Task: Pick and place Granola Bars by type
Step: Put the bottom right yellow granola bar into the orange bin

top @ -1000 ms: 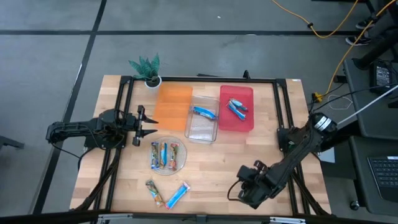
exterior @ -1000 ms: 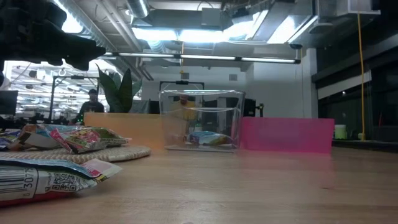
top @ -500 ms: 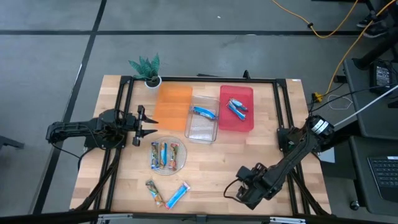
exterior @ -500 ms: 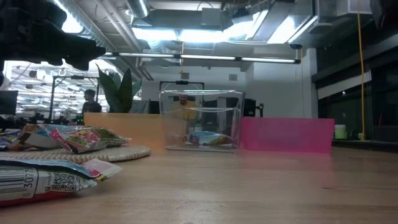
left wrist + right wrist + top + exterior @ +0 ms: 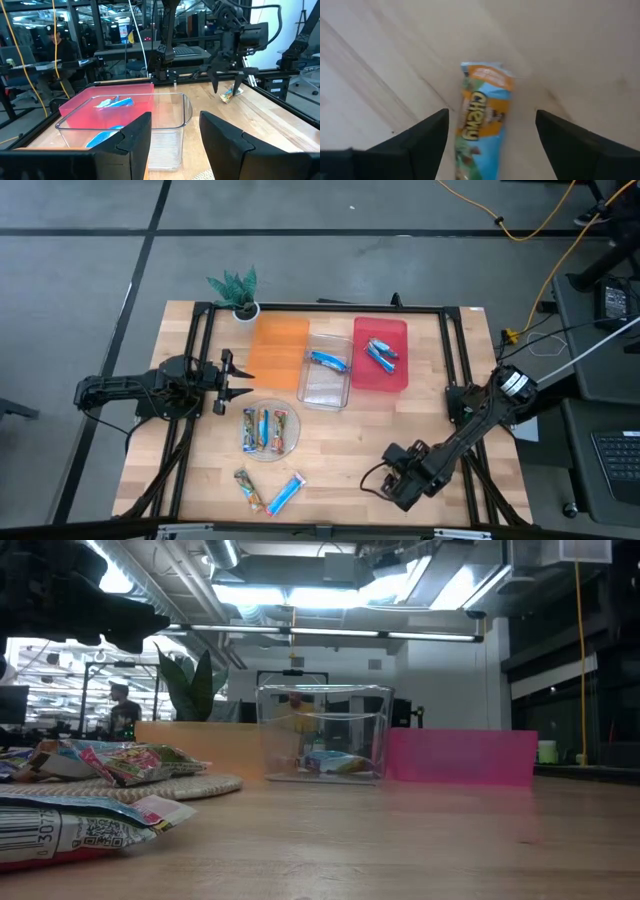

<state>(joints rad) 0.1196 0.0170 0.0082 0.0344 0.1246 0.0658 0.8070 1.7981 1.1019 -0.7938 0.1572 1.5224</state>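
- My right gripper (image 5: 385, 482) hangs low over the wooden table (image 5: 340, 450), well out from the round clear plate (image 5: 270, 430) on the side away from my left arm, fingers (image 5: 427, 137) spread wide and holding nothing.
- Between those fingers lies a blue and orange bar (image 5: 482, 112) with "Chewy" on its wrapper (flat on the wood, touching neither finger).
- My left gripper (image 5: 247, 383) waits just off the plate's rim, beside the orange tray (image 5: 277, 350); its fingers (image 5: 135, 137) stand partly apart, empty.
- The plate holds several bars (image 5: 266, 430).
- Two more bars lie on the table near the plate's front side: a tan one (image 5: 247, 487) and a blue one (image 5: 286, 494).
- Behind the plate, the clear bin (image 5: 328, 370) holds one blue bar (image 5: 328, 360); the red bin (image 5: 381, 354) beside it holds blue bars (image 5: 382, 351) too.
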